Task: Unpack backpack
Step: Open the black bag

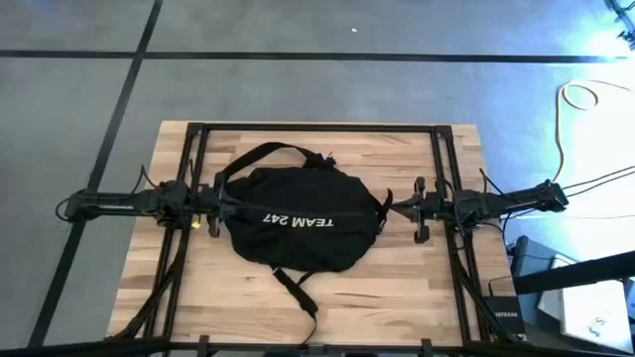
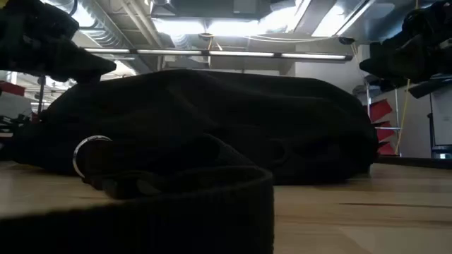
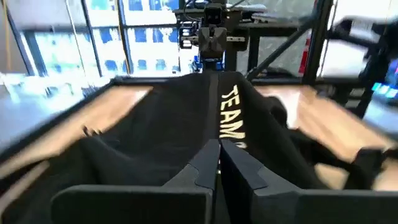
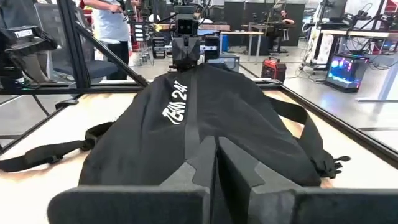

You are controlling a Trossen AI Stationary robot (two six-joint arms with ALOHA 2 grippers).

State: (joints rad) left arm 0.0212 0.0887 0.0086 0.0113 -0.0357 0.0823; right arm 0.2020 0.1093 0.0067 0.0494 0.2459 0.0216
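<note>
Backpack (image 1: pixel 298 218) on wooden table (image 1: pixel 397 297) — both tools (image 3: pixel 217 163) (image 4: pixel 216 155) pinched closed, empty; workshop behind.

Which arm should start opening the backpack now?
Probably either. The left gripper and the right gripper both sit shut at opposite ends of the backpack. No zipper pull shows in any view, so nothing favours one side.
</note>
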